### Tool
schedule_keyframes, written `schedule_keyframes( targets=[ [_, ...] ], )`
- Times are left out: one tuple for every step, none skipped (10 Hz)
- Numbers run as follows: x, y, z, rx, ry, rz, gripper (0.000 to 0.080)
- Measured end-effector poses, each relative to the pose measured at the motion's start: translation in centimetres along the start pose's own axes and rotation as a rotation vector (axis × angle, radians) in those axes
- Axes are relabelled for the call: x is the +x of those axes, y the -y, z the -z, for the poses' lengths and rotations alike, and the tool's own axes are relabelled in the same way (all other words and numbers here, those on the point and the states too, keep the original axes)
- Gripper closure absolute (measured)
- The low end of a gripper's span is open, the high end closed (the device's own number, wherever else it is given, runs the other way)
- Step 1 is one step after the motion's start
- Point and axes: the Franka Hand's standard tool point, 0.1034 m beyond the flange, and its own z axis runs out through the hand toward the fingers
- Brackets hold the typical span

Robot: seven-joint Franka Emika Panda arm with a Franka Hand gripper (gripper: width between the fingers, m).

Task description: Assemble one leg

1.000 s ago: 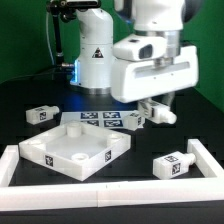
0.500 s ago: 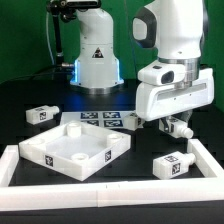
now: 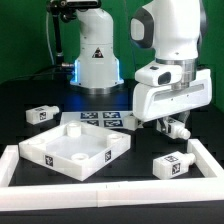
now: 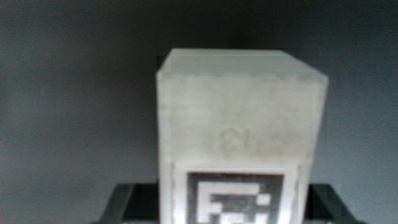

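My gripper [image 3: 170, 124] is shut on a white leg [image 3: 178, 127] and holds it above the table at the exterior view's right. In the wrist view the held leg [image 4: 240, 110] fills the middle, with its black-and-white tag low between my gripper's [image 4: 228, 207] dark fingers. A second leg [image 3: 40, 114] lies at the exterior view's left. A third leg [image 3: 172, 164] lies at the front right. The large white square tabletop [image 3: 45, 150] lies flat in the middle.
The marker board [image 3: 100, 117] lies behind the tabletop. A low white wall [image 3: 100, 190] runs along the front and up the right side [image 3: 206, 158]. The robot's white base [image 3: 97, 60] stands at the back.
The arm has carried the held leg toward the exterior view's right, away from the marker board. Over the last half second it has barely moved.
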Motion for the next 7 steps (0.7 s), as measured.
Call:
schedule_keyframes(
  targets=[
    [-0.6,0.2,-0.3,0.000,0.000,0.000,0.0515],
    [-1.5,0.8,-0.7,0.002,-0.002,0.013,0.0515],
    [-2.3,0.9,-1.0,0.001,-0.006,0.024,0.0515],
    [-2.6,0.7,-1.0,0.001,-0.008,0.027,0.0515],
    [-2.4,0.7,-1.0,0.000,-0.010,0.029,0.0515],
    [-2.4,0.7,-1.0,0.000,-0.009,0.029,0.0515],
    [-2.4,0.7,-1.0,0.000,-0.009,0.029,0.0458]
  ],
)
